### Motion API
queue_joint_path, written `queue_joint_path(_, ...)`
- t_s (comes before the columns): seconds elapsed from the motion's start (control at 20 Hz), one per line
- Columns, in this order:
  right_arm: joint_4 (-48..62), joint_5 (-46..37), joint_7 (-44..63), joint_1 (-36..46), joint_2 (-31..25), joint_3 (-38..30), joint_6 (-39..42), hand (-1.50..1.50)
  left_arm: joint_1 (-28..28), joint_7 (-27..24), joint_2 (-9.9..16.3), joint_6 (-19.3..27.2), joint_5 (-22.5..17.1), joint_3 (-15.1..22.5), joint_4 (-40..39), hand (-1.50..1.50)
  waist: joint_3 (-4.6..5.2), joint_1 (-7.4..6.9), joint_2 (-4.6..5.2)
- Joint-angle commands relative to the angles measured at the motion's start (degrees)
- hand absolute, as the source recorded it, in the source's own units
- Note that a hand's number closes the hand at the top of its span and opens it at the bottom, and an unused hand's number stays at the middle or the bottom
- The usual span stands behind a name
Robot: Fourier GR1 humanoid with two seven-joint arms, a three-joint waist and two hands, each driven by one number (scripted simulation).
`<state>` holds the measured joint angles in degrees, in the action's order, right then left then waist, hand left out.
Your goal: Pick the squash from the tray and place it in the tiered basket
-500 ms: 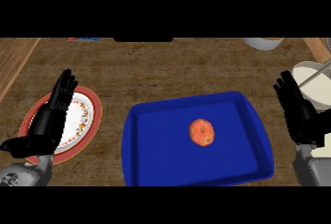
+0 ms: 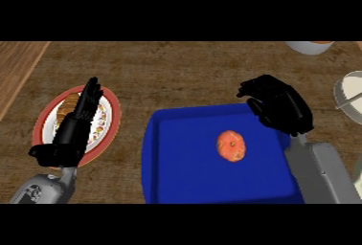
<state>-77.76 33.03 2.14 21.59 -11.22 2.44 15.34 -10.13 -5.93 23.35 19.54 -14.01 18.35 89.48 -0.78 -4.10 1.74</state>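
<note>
Squash lies loose mid-tray, untouched. Right hand hovers at the tray's far right corner, fingers curled, holding nothing: likely staging a grasp. Left hand rests open over the plate, left bench.

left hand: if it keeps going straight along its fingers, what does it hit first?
Nothing close, likely. The left hand hangs over the plate, fingers aimed up-view; past the plate's far rim there's only bare counter to the edge. Height is unclear.

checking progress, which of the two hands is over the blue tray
The right hand, fingers curled, empty, over the blue tray's far right corner near the squash. The left hand lies open over the plate.
</note>
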Motion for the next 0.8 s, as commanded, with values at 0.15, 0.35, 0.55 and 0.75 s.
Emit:
queue_joint_path(0.15, 8.1, 19.7, 6.5, 2.7, 1.1, 3.4, 28.5, -1.50, -0.7, 1.9, -3.1, 2.0, 1.6, 2.9, -1.2, 0.00, 0.12, -0.55, 0.48)
queue_joint_path(0.35, 14.6, 27.3, 8.0, 6.8, -7.9, -0.6, 44.9, -1.50, -2.2, 2.8, -4.1, 4.4, 2.9, 2.2, -2.3, 0.00, 0.33, 0.72, 0.01)
queue_joint_path(0.55, 13.6, 20.0, 6.7, 13.4, -18.0, -3.7, 54.2, -1.50, -3.9, 5.2, -3.9, 4.6, 3.3, 2.1, -2.7, 0.00, 0.41, 1.64, -0.49)
queue_joint_path(0.75, 5.6, 11.6, 5.3, 18.7, -24.3, -6.0, 59.5, -1.50, -2.6, 4.9, -5.3, 5.5, 3.8, 3.3, -3.5, 0.00, 0.42, 2.27, -0.96)
